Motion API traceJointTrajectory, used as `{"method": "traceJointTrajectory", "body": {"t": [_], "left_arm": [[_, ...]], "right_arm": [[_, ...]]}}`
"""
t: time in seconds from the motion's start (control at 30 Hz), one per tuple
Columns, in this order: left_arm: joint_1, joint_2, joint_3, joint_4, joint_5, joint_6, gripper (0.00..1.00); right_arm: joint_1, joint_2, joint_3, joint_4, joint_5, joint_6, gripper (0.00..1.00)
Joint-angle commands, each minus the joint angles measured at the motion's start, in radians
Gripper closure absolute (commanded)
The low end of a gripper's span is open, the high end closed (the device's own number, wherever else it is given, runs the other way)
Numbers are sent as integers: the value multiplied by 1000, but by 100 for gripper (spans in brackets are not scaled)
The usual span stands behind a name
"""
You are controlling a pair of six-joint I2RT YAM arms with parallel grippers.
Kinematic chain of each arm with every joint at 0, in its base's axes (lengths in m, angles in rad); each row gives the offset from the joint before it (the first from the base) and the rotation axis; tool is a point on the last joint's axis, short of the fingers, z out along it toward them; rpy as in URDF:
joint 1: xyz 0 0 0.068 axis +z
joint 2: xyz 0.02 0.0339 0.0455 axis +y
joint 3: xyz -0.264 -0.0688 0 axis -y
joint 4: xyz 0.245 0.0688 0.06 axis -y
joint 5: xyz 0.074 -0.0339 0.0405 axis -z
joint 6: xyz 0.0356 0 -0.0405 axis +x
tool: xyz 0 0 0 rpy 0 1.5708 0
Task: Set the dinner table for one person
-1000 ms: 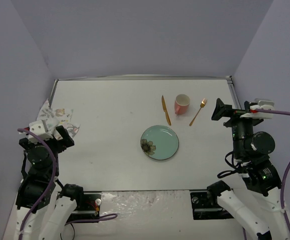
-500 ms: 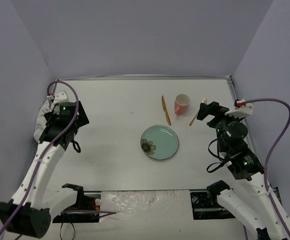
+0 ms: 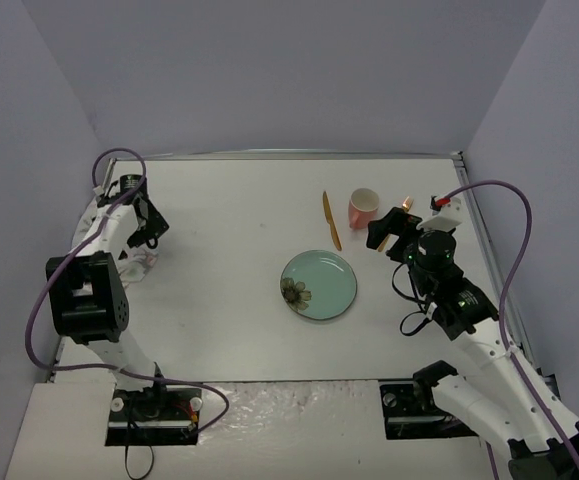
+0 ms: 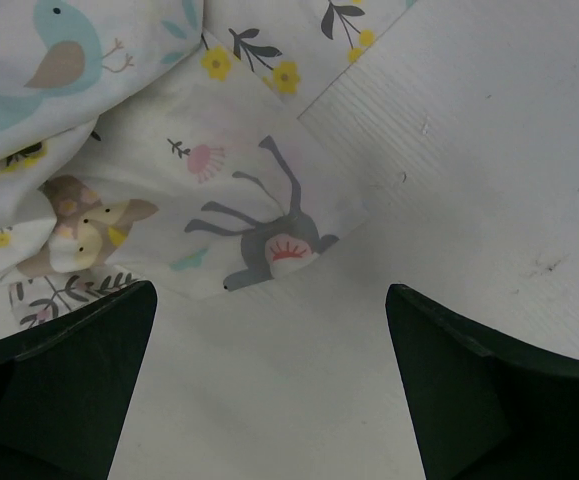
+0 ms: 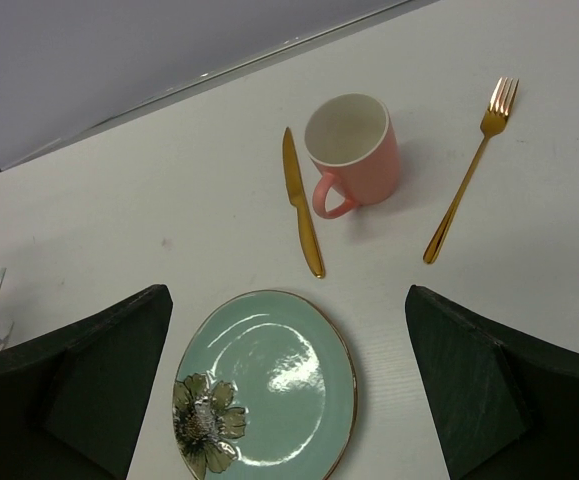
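Hovering low over the crumpled cloth placemat (image 4: pixel 119 130), the left claw (image 4: pixel 269 350) has its two dark fingers spread wide with nothing between them. A printed corner of the cloth lies just ahead of the gap. The placemat sits bunched against the far-left edge of the white desk (image 3: pixel 229 220), well apart from the dishes. It probably needs to be pinched by a fold and spread flat before anything goes on it, which would explain why the left arm is aimed there with its jaws apart.

The right claw (image 5: pixel 289 400) is likewise open and empty, held above the right half of the desk and looking down on the tableware. The pale green plate (image 3: pixel 319 284), with a flower painted near its rim, lies about mid-desk. Beyond it stands a pink mug (image 5: pixel 354 150), upright. A gold knife (image 5: pixel 302 205) lies just beside the mug on its left, and a gold fork (image 5: pixel 466 185) lies near on its right. Both pieces of cutlery sit beyond the plate, not flanking it, so the setting looks barely begun. The right arm seems posed to pick one of these pieces. The desk itself fills the floor of the enclosure under both arms.
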Motion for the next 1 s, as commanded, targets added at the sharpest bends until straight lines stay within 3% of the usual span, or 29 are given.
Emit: {"method": "traceJointTrajectory", "body": {"t": [0.0, 0.37, 0.5, 0.77, 0.97], "left_arm": [[21, 63, 103, 0, 59, -40, 3], [36, 172, 108, 21, 75, -47, 3], [41, 186, 83, 74, 116, -38, 9], [44, 215, 54, 92, 88, -30, 26], [44, 230, 26, 90, 118, -59, 57]], "right_arm": [[4, 10, 2, 73, -26, 2, 0], [4, -23, -41, 74, -18, -2, 0], [2, -29, -52, 74, -13, -5, 0], [2, -33, -63, 73, -16, 1, 0], [2, -41, -62, 75, -9, 2, 0]]}}
